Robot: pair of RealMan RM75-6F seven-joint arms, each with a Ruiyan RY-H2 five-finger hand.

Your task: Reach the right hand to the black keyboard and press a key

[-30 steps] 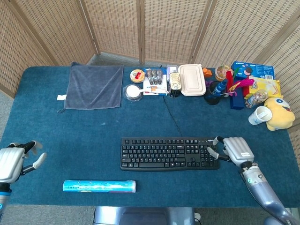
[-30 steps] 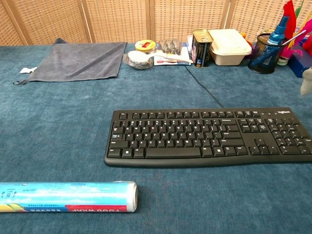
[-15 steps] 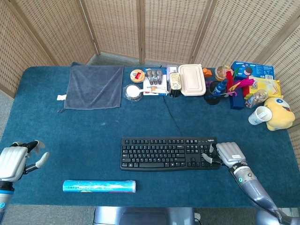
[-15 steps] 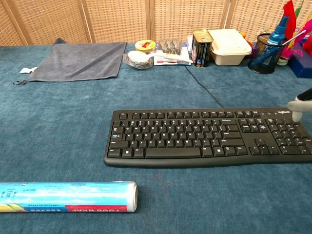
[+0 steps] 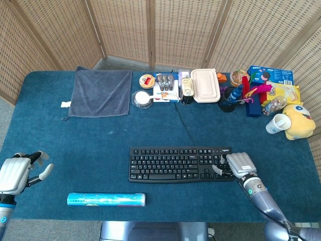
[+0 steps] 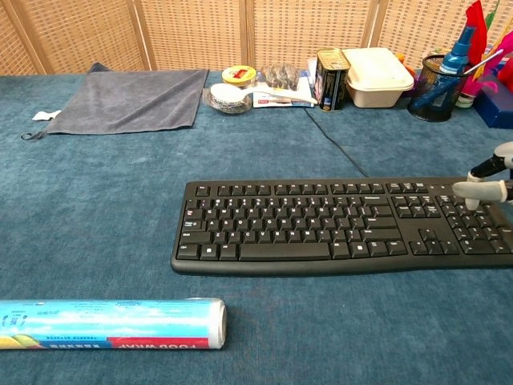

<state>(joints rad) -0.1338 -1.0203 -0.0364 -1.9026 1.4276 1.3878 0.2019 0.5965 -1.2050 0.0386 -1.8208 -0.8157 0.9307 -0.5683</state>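
Note:
The black keyboard (image 5: 181,163) (image 6: 345,225) lies flat on the blue table near its front edge, its cable running toward the back. My right hand (image 5: 235,164) (image 6: 487,184) is over the keyboard's right end, above the number pad, holding nothing. Its fingertips (image 6: 463,190) point left and hover at the keys; contact cannot be judged. My left hand (image 5: 15,172) hovers over the table's front left corner, fingers apart and empty, far from the keyboard.
A blue roll of wrap (image 5: 106,199) (image 6: 111,324) lies left of and in front of the keyboard. A grey towel (image 5: 102,92) is at the back left. Tins, a lidded box (image 5: 205,85), a pen holder (image 6: 438,98), a cup and a yellow toy (image 5: 299,122) crowd the back right.
My right hand has moved down toward the keys at the keyboard's right end, shifting only slightly sideways. The left hand shifted only a little.

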